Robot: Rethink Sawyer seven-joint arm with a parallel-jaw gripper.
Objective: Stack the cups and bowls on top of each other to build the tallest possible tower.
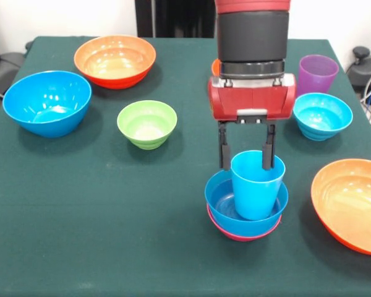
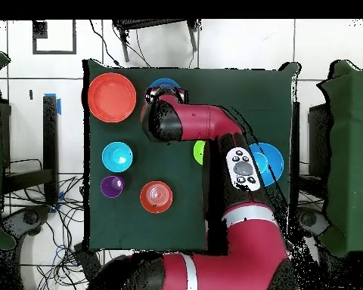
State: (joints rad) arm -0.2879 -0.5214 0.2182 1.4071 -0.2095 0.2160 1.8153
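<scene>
Having let go of the light blue cup [image 1: 257,184] by its rim, end effector [image 1: 247,156] fingers straddling the rim's far part, one at each side, spread open and no longer clamped on it. Directly beneath: the tower [image 1: 246,210], so far a blue bowl [image 1: 221,199] nested in a pink bowl [image 1: 235,235], with the cup standing inside the blue one. Judged early in the build: two bowls and one cup placed, most pieces still loose. Going from largest down among what is left: a big blue bowl [image 1: 47,101] well off toward the picture's left of the end effector in the front view, a wide orange bowl [image 1: 115,59] behind and to that same side, another orange bowl [image 1: 352,204] just off to the picture's right, a cyan bowl [image 1: 322,115] beyond it, a green bowl [image 1: 147,124] nearer on the left, a purple cup [image 1: 317,73] farther back right. All resting on a table [image 1: 99,235] under dark green cloth. Around it in the overhead view, pale tiled floor [image 2: 237,45] and loose cables [image 2: 63,226] at the sides.
</scene>
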